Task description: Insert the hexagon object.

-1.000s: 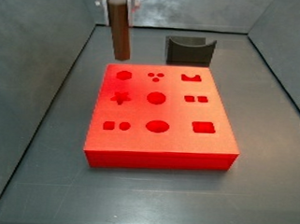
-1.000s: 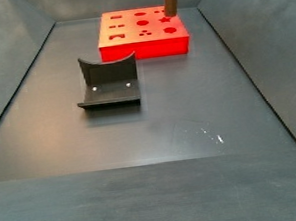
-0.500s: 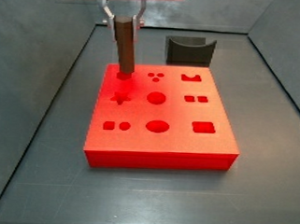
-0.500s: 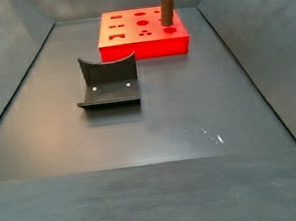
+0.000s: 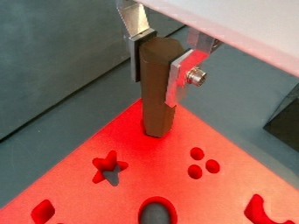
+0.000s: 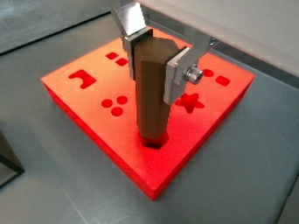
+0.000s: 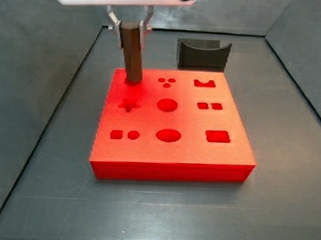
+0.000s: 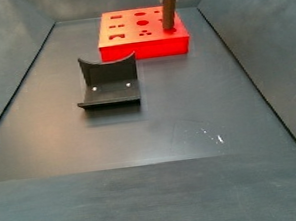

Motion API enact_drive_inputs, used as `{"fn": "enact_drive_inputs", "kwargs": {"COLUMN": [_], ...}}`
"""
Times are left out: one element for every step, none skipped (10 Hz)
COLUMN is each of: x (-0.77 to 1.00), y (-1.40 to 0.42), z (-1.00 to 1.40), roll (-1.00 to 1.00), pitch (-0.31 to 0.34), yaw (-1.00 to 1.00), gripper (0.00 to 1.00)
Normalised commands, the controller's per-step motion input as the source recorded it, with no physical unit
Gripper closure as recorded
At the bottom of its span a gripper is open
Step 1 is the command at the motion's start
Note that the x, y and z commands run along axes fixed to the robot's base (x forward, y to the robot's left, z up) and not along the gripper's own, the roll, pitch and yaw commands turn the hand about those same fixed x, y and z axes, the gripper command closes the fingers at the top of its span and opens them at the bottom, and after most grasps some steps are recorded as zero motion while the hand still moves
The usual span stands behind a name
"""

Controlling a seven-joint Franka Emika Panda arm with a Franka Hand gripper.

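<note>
The hexagon object (image 5: 156,96), a long reddish-brown peg, stands upright between the silver fingers (image 5: 183,75) of my gripper (image 5: 160,68), which is shut on its upper end. Its lower end hangs just above the top of the red block (image 7: 190,128) at a small cut-out near one far corner, next to the star hole (image 5: 107,163). In a wrist view the peg (image 6: 151,101) seems to hang just above that cut-out. Both side views show the gripper (image 7: 132,24) above that corner with the peg (image 8: 169,9) vertical.
The red block (image 8: 140,41) has several shaped holes in its top. The dark grey curved holder (image 8: 108,83) stands on the grey floor apart from the block, and also shows in a side view (image 7: 202,52). Sloped grey walls enclose the floor.
The gripper has come down with the peg. The peg's lower end went from hanging above the block's far edge to hovering just above the corner cut-out.
</note>
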Motion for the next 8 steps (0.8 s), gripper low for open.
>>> {"fn": "enact_drive_inputs", "kwargs": {"x": [-0.04, 0.0, 0.0, 0.11, 0.17, 0.0, -0.05, -0.04], "y": [-0.01, -0.05, -0.03, 0.0, 0.0, 0.0, 0.0, 0.0], "z": [-0.34, -0.33, -0.29, -0.27, -0.28, -0.23, -0.17, -0.18], "roll": [0.17, 0.17, 0.19, 0.19, 0.19, 0.12, 0.05, 0.06], "pitch": [-0.144, -0.156, -0.163, -0.139, -0.123, -0.091, -0.064, -0.063], "yaw": [0.0, 0.0, 0.03, 0.17, 0.23, 0.07, 0.0, 0.0], "gripper": [1.0, 1.0, 1.0, 1.0, 1.0, 1.0, 1.0, 1.0]}}
